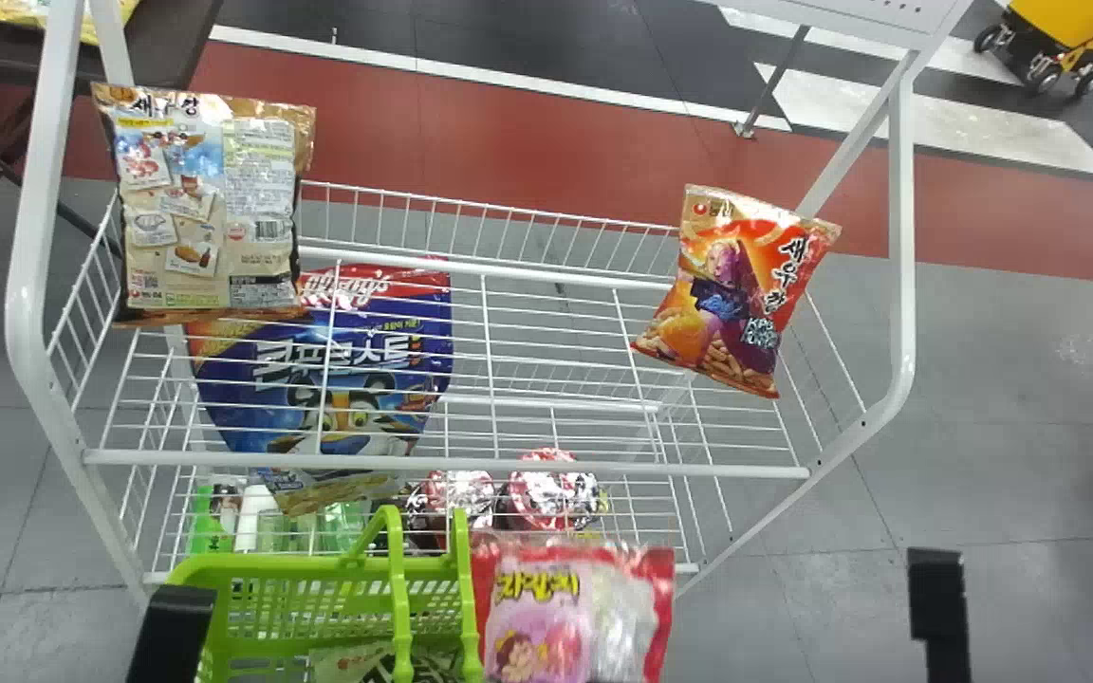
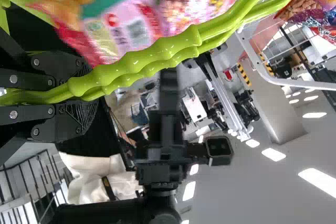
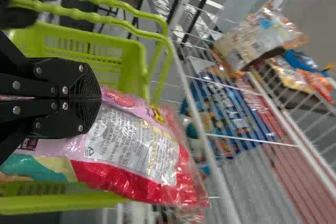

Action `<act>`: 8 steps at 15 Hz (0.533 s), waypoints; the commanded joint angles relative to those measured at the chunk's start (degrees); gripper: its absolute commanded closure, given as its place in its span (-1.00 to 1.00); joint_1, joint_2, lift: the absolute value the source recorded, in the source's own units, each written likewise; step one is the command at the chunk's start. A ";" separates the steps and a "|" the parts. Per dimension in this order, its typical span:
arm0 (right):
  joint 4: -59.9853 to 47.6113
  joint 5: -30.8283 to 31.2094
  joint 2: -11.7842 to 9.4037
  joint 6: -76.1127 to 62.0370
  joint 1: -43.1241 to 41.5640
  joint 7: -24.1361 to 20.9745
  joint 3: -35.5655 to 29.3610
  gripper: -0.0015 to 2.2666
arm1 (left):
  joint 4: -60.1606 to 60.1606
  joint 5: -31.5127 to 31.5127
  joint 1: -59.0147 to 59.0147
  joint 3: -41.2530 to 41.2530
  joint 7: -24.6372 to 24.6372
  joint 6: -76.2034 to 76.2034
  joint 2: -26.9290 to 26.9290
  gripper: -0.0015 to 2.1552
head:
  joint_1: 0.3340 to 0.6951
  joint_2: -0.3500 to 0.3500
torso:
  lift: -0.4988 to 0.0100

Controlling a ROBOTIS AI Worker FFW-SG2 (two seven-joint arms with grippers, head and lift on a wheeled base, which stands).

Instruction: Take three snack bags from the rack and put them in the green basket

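White wire rack (image 1: pixel 452 463), with a green basket (image 1: pixel 267 567) in front, its handles (image 1: pixel 400 607) clamped in the left gripper (image 2: pixel 90 94). Blue bag (image 1: pixel 347 379), rack's left. Pink snack bag (image 1: pixel 573 612), pinched by the right gripper (image 3: pixel 98 98), at the basket's right side. Orange snack bag (image 1: pixel 736 289), rack's right.

Basket (image 1: pixel 271 569) before rack (image 1: pixel 471 464) | on rack — snack bag (image 1: pixel 195 209) left, second bag (image 1: pixel 741 294) right | pouch (image 1: pixel 357 379) between

The rack (image 1: pixel 447 464) is viewed from above by the head camera; the basket (image 1: pixel 319 566) is shared with both close wrist views
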 commanded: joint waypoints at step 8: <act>4.74 6.27 -3.12 -3.89 0.04 0.57 18.91 0.91 | -1.80 -0.78 1.32 -1.23 0.08 0.00 0.10 0.46 | 1.00 -1.00 | 0.92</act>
